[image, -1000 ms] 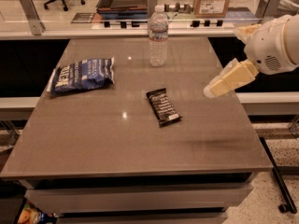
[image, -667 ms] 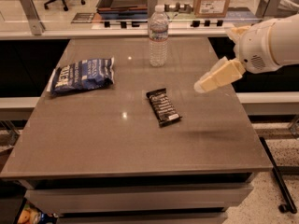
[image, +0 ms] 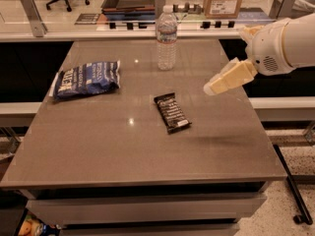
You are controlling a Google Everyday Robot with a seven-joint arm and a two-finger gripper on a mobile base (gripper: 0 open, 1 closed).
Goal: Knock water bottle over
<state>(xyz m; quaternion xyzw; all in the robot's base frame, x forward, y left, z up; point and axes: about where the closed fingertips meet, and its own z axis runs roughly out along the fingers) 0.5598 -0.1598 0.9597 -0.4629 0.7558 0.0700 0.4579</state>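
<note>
The clear ribbed plastic water bottle [image: 167, 38] looks light and tippy; the cream hand [image: 212, 87], open and hovering well right of it over the grey desk [image: 123, 151], should shove near its cap.

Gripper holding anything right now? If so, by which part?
Nothing held. The gripper hangs over the table's right side, apart from the upright water bottle.
</note>
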